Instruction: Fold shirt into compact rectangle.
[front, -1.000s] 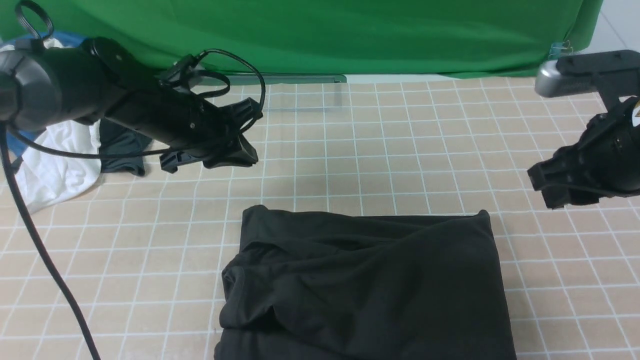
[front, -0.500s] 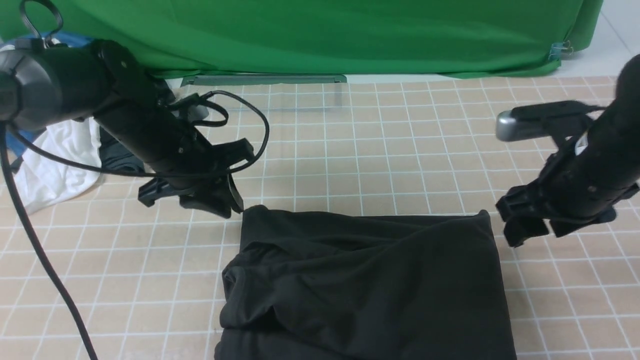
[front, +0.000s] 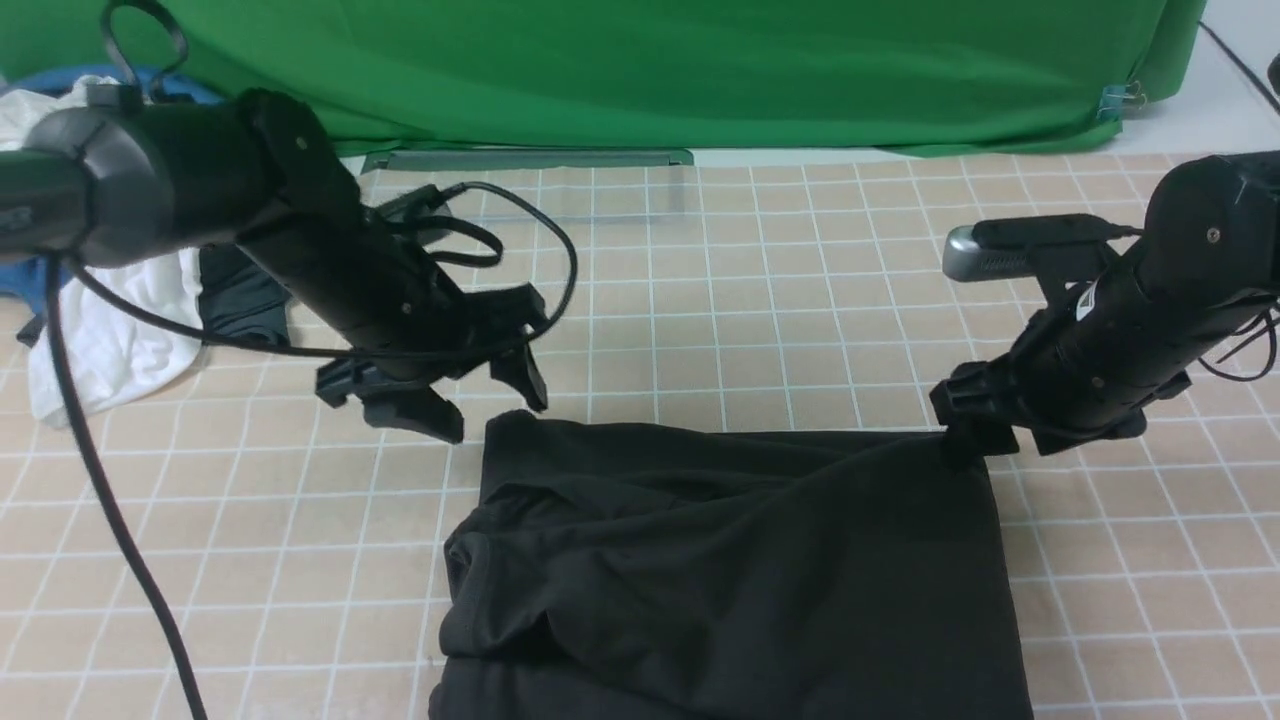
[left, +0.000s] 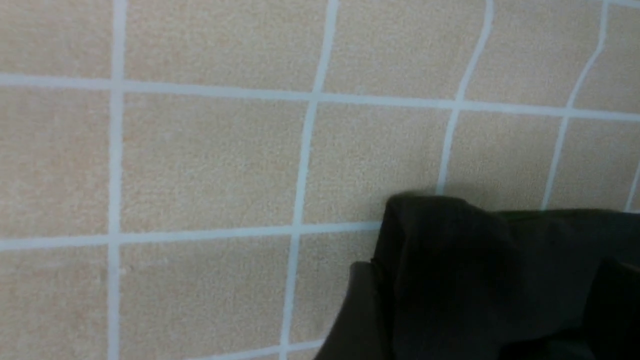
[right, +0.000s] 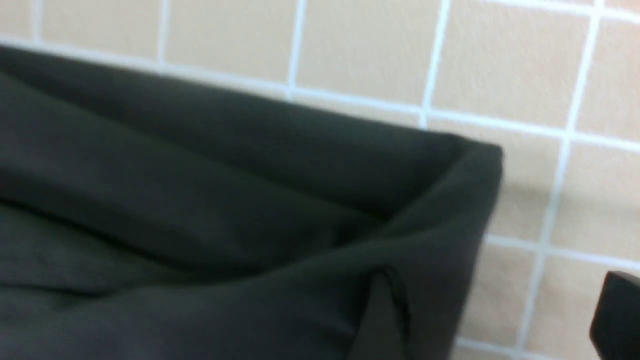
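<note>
Low in the frame's centre, the folded black cotton shirt (front: 730, 570) lies on the beige gridded bench (front: 700, 330). Left claw (front: 490, 400) gapes wide by its upper-left corner. Right claw (front: 965, 440) sits at its upper-right corner; it is wide open.

Count from my position: one black shirt (front: 735, 570) at 6 o'clock. Two grippers of mine, the left gripper (front: 490, 400) and the right gripper (front: 975, 435). At 10 o'clock, one pile: one white garment (front: 110, 330), one dark grey garment (front: 240, 300), one blue item (front: 20, 280).
</note>
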